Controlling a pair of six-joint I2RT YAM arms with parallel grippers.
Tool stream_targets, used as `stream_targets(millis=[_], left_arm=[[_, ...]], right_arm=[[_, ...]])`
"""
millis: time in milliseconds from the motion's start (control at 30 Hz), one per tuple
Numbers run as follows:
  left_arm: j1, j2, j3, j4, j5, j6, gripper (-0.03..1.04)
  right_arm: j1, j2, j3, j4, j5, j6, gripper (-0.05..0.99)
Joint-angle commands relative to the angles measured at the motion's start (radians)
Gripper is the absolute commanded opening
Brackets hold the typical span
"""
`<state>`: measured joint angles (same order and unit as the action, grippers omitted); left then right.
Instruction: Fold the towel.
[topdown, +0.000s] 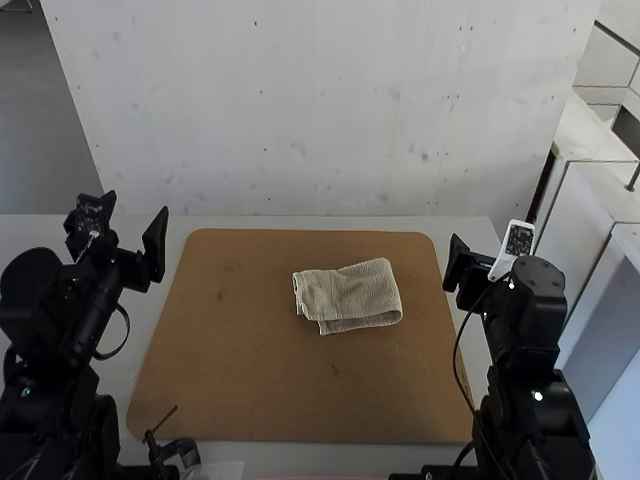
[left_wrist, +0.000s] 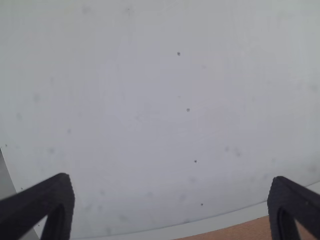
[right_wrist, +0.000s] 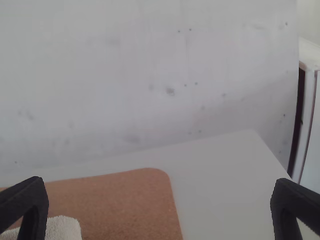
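High view, from your near side outward: a small black fixture (topdown: 175, 450) sits by the board's near edge, beside the left arm (topdown: 60, 340). Farther on, your left gripper (left_wrist: 172, 179) and right gripper (right_wrist: 160, 181) both have their fingers spread wide, with nothing between them. Between the two, well apart from each, the towel (topdown: 350, 292) lies on the brown board (topdown: 250, 370), already folded into a rough rectangular bundle, its near edge uneven where an under layer pokes out. Pinch only the top layer there and you'd probably drag the fold open. Come in too low and your fingers could press on the board; pull from one side and the whole bundle may slide or twist.
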<state>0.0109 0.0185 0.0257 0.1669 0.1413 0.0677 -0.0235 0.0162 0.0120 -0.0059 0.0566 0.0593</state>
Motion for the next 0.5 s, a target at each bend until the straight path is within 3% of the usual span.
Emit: stream_targets(millis=[0,100,167,233,267,467], left_arm=[[-0.009,-0.014,-0.026,0.005,0.015,0.011,0.85],[-0.009,-0.014,-0.027,0.003,0.02,0.004,0.85],[-0.011,-0.015,-0.027,-0.041,0.037,-0.055,0.85],[-0.012,-0.017,-0.027,-0.046,0.052,-0.055,0.85],[-0.012,-0.017,-0.027,-0.05,0.087,-0.051,0.85],[-0.012,-0.017,-0.027,-0.053,0.086,-0.042,0.85]], right_arm=[[0.0,-0.007,-0.012,-0.022,-0.011,-0.003,0.96],[0.0,-0.007,-0.012,-0.022,-0.011,-0.003,0.96],[0.0,-0.007,-0.012,-0.022,-0.011,-0.003,0.96],[0.0,-0.007,-0.012,-0.022,-0.011,-0.003,0.96],[0.0,-0.007,-0.012,-0.022,-0.011,-0.003,0.96],[0.0,-0.007,-0.012,-0.022,-0.011,-0.003,0.96]])
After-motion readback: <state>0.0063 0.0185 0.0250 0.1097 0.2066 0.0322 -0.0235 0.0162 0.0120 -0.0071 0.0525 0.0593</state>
